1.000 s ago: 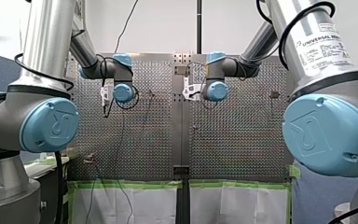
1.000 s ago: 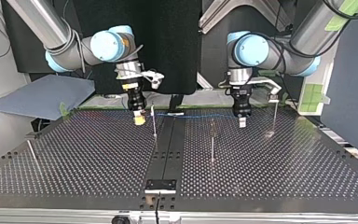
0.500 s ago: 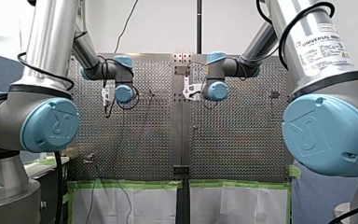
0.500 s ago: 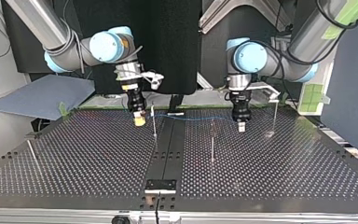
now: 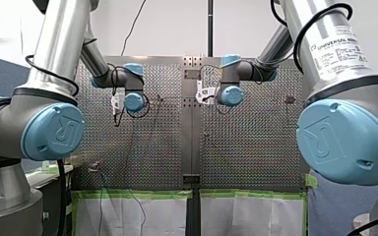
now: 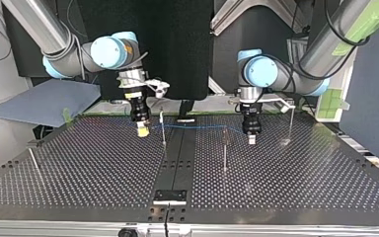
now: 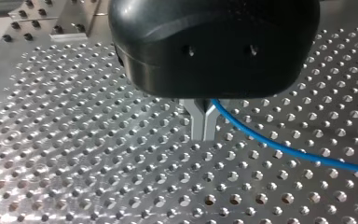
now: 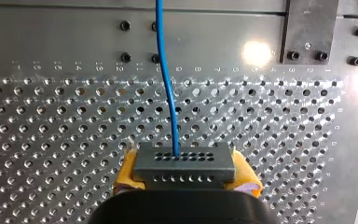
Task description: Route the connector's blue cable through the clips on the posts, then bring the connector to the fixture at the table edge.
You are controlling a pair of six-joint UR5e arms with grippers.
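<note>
In the right wrist view my right gripper [image 8: 185,164] is shut on the grey connector [image 8: 205,161], its yellow pads [image 8: 127,164] on either side. The blue cable [image 8: 167,84] leaves the connector and runs ahead over the plate. My left gripper [image 7: 204,134] has its metal fingers shut on the blue cable [image 7: 284,148], which trails off to one side. In the top view the cable [image 6: 202,127] spans from my right gripper [image 6: 142,130] past a thin post [image 6: 163,127] to my left gripper [image 6: 251,138]. Whether it sits in that post's clip I cannot tell.
More posts stand on the perforated table: one [image 6: 224,148] close beside my left gripper, one [image 6: 291,123] at the top view's right, one [image 6: 33,160] at its left. A black fixture [image 6: 170,196] sits at the near edge on the dark centre strip [image 6: 177,158].
Both grippers have shifted toward the top view's left and a little nearer its camera, keeping their holds. The cable between them now sags slightly by the left gripper.
</note>
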